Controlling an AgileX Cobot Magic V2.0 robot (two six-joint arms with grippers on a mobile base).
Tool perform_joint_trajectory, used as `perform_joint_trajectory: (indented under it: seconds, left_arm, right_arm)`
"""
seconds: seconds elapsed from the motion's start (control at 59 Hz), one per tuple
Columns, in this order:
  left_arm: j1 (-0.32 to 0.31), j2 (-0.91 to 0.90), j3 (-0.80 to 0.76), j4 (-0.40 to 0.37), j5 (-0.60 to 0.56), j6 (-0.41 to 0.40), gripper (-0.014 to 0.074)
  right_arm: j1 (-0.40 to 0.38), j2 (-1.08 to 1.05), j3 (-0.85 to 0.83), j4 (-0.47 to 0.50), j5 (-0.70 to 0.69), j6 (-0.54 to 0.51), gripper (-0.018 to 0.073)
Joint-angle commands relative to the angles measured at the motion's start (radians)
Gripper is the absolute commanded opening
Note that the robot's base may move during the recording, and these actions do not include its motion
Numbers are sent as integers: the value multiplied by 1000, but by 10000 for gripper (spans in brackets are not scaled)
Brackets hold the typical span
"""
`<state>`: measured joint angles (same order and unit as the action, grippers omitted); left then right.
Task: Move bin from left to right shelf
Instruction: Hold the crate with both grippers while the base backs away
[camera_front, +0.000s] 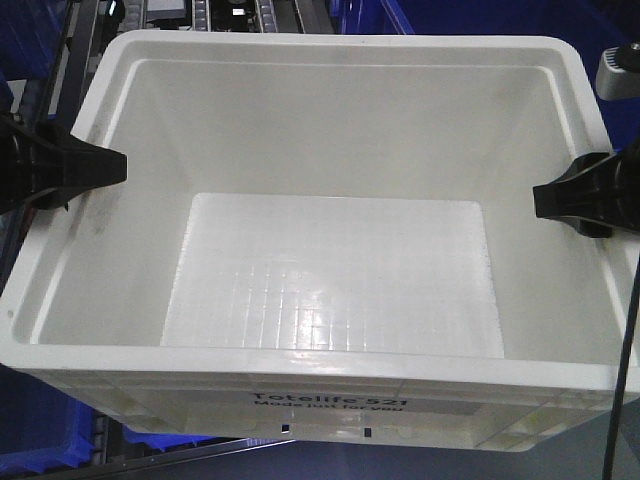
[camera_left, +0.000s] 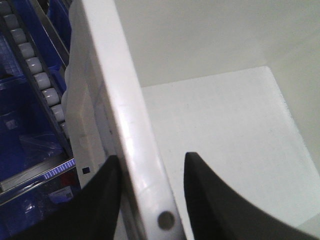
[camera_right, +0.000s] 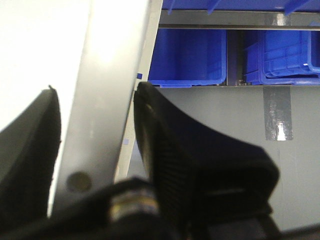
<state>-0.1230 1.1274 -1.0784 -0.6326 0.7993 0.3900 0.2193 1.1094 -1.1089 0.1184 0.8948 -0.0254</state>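
The bin (camera_front: 340, 130) is a white rectangular tote, empty, with a wide flat rim, a faint grid moulded into its floor and grey scuff marks on the left inner wall. The near side has black print: "Totelife 521" is readable, the line under it is blurred. It fills the front view, spanning between the two grippers, with blue totes (camera_front: 40, 420) showing under its near left corner and past the far rim. The left gripper (camera_front: 112, 168) is clamped on the left rim. In the left wrist view, the left gripper (camera_left: 152, 157) has one black finger outside the wall and one inside. The right gripper (camera_front: 545, 195) grips the right rim the same way. In the right wrist view, the right gripper (camera_right: 95, 90) straddles the wall, with the outer finger against it. A roller rail (camera_left: 37, 80) with white wheels runs just beside the bin's left wall; can't tell which rack it belongs to. The bin's underside is hidden, so can't tell whether it rests on anything. Both arms are cut off at the frame edges. The right wrist view is mostly out of focus up close; behind are a grey floor with a tape strip (camera_right: 277, 112) and more blue totes.
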Motion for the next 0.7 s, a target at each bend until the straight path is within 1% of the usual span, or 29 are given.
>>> perform_joint_trajectory:
  seconds: [0.0,0.678]
  left_arm:
    - [-18,-39,-40,-125,-13,51,-6]
    - [-18,-39,-40,-125,-13,51,-6]
  right_arm:
    - [0,-22,-46,26,-131,3,-5]
    - [0,-22,-46,26,-131,3,-5]
